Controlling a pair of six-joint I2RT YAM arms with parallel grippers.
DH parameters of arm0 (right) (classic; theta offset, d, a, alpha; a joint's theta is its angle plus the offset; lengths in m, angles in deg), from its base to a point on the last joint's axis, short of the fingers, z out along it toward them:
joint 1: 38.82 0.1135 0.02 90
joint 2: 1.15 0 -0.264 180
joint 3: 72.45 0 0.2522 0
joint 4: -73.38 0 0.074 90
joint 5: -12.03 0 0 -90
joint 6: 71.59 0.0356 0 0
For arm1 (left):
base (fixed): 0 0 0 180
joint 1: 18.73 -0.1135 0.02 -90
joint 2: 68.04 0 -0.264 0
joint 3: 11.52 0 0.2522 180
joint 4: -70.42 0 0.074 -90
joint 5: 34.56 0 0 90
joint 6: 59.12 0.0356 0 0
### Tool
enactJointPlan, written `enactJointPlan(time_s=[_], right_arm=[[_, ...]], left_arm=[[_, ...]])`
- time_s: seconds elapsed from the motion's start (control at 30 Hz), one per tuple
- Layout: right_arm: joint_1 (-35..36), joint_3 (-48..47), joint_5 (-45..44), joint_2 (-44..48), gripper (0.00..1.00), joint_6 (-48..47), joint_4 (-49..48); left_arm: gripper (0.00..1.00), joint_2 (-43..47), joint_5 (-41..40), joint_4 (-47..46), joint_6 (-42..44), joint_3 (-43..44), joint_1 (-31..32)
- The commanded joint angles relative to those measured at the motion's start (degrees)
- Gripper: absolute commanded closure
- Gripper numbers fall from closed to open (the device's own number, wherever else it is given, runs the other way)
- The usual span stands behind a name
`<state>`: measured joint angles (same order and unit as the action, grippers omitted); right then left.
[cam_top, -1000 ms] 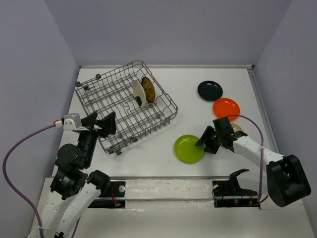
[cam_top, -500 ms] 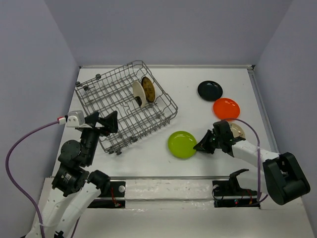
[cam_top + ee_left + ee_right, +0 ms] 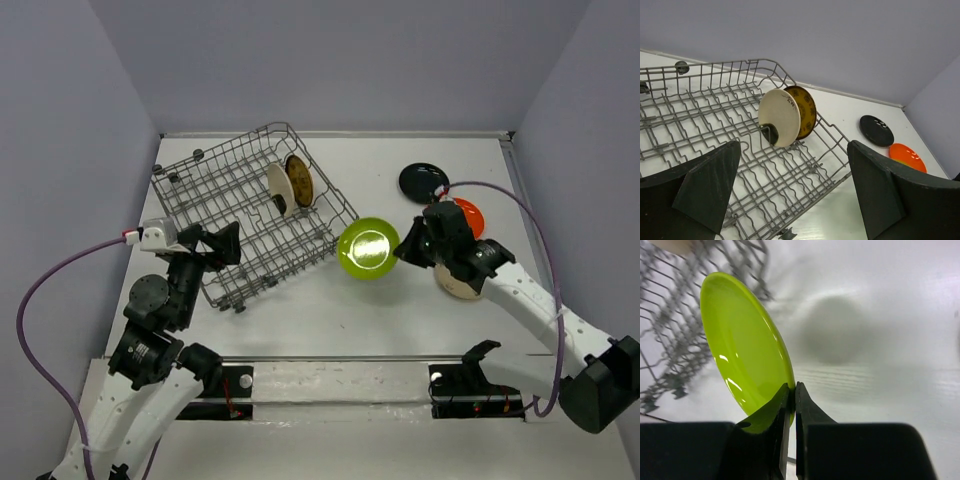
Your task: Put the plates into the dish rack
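Right pincer [image 3: 407, 250] is clamped tight on the rim of the lime green plate [image 3: 367, 247], held tilted above the bench [image 3: 300, 310] just right of the dish rack [image 3: 215, 190]. This looks like the carrying step. Next, the plate must clear the rack's right wall and stand on edge in a free slot beside the racked cream plate [image 3: 279, 187] and patterned plate [image 3: 299, 179]. Left pincer [image 3: 208, 248] gapes empty at the rack's near edge. Black plate [image 3: 424, 181] and orange plate [image 3: 464, 212] lie far right.

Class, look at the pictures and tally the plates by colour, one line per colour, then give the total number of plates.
cream plate: 2
brown-yellow patterned plate: 1
lime green plate: 1
black plate: 1
orange plate: 1
Total: 6 plates
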<state>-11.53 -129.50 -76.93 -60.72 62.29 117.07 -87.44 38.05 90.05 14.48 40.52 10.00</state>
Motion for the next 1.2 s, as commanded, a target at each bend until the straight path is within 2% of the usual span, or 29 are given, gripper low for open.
enactJointPlan(time_s=[0.0, 0.2, 0.3, 0.4, 0.43, 0.6, 0.7, 0.73, 0.83, 0.93, 1.17], right_arm=[[9.08, -19.26, -18.59, -4.4, 0.93, -6.52, 4.61], [16.03, -35.0, -30.19, -20.1, 0.93, -13.19, 1.02], [20.07, -47.56, -37.3, -28.12, 0.93, -18.02, 0.83], [23.86, -62.14, -44.43, -43.2, 0.93, -23.39, 1.18], [24.82, -69.23, -45.5, -46.22, 0.93, -25.57, 1.09], [27.55, -90.18, -53.05, -65.62, 0.93, -30.59, 3.81], [28.26, -101.18, -55.79, -72.07, 0.93, -32.97, 3.9], [28.26, -103.47, -56.14, -75.74, 0.93, -34.2, 3.9], [28.79, -107.35, -57.99, -79.11, 0.93, -35.61, 2.24], [28.79, -104.38, -58.69, -80.0, 0.93, -37.45, -2.68], [29.84, -104.19, -63.18, -83.25, 0.93, -45.18, -10.76]], left_arm=[[0.01, -1.17, -2.38, -2.27, 0.5, 2.06, -0.78], [0.01, -1.34, -5.2, -1.39, 0.14, 2.32, -1.31], [0.01, -1.61, -7.13, -0.95, -0.56, 2.67, -1.48], [0.01, -1.0, -10.03, -0.16, -2.31, 2.94, -1.49], [0.01, -0.91, -11.86, 0.11, -2.75, 3.03, -1.57], [0.01, 0.06, -17.93, 1.95, -4.95, 3.82, -1.49], [0.01, 0.15, -20.13, 2.74, -5.04, 4.17, -1.05], [0.01, 0.15, -20.66, 2.92, -5.13, 4.34, -0.87], [0.01, 0.41, -22.16, 3.8, -5.74, 4.78, -0.52], [0.01, 0.68, -21.9, 3.71, -5.66, 4.78, -0.26], [0.01, 0.68, -20.41, 3.18, -5.13, 4.61, 0.1]])
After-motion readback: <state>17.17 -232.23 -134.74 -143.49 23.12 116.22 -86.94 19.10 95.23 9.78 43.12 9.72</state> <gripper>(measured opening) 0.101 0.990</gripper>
